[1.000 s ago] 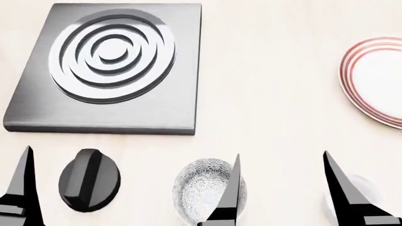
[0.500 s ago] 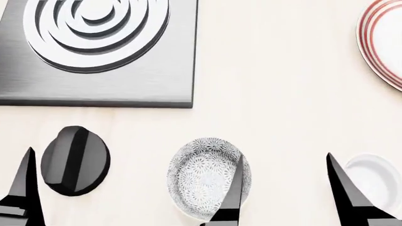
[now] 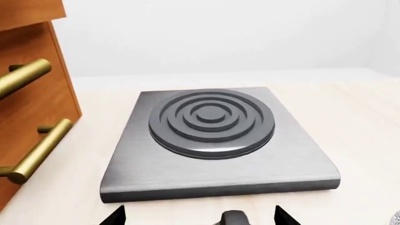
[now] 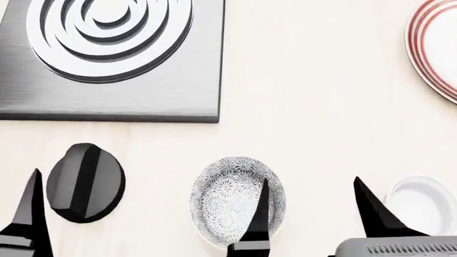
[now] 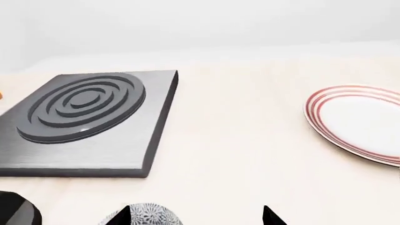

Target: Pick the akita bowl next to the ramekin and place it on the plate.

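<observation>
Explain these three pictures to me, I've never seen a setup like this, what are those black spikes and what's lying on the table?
These are simulator renders of a two-armed robot. One picture looks down from its head; the other two come from cameras near each gripper. The black spikes are gripper fingers: the left gripper and right gripper, both open and holding nothing. On the pale table lie a grey hob slab with raised rings, a black knob, a grey speckled akita bowl, a plain white ramekin to its right, and a red-ringed plate farther away. The left wrist view also shows a wooden drawer front with brass handles.
</observation>
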### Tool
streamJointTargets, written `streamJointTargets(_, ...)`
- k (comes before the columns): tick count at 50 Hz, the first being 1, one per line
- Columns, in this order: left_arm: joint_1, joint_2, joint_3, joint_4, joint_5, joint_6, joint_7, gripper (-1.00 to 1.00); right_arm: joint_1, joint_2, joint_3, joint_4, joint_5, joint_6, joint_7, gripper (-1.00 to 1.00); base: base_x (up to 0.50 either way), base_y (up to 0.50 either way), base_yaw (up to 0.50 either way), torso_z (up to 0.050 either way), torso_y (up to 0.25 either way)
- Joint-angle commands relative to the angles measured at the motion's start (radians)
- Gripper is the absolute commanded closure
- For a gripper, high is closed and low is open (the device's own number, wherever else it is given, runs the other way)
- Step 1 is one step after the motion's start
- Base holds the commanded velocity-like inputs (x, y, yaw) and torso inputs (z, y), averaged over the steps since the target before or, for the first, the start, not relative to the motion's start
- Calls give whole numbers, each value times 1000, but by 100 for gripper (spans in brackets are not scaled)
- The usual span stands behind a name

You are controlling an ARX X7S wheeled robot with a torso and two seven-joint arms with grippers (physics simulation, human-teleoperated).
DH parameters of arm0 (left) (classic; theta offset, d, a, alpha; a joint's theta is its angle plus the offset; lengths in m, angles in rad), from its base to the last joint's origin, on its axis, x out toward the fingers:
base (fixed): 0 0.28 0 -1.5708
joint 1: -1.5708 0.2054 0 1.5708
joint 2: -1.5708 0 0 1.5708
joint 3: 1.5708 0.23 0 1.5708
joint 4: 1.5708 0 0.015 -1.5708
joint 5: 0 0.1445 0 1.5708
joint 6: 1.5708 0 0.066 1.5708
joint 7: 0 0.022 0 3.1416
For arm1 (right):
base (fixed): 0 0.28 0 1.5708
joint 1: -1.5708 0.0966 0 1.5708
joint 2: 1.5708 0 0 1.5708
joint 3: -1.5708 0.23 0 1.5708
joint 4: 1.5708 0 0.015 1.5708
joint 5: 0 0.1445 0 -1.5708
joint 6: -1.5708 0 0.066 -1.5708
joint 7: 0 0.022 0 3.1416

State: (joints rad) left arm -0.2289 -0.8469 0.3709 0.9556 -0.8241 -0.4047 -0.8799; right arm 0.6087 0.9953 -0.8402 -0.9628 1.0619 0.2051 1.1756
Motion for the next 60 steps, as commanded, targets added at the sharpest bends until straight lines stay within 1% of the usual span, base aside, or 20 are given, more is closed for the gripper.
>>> streamJointTargets(1,1,4,14,-1,11,2,5,-100,18,0,19,45,140,-58,-65,-100,0,0,0,0,0)
streamJointTargets(9,10,2,16,-5,16,11,7,-100,17,-13,18,87,193,-75,-100,-100,0,0,0,0,0)
streamJointTargets(27,4,-1,19,-2,13,11,0,-100,-21,-56,11,167,237,-124,-173,-100,0,0,0,0,0)
streamJointTargets(36,9,-9,14,3,12,18,-5,-100,-24,-73,2,202,236,-119,-190,-100,0,0,0,0,0)
streamJointTargets(46,14,-1,28,-6,23,23,2,-100,-57,-95,-8,259,240,-145,-242,-100,0,0,0,0,0)
streamJointTargets(60,18,-7,30,-8,24,27,1,-100,-59,-102,0,298,256,-157,-266,-100,0,0,0,0,0)
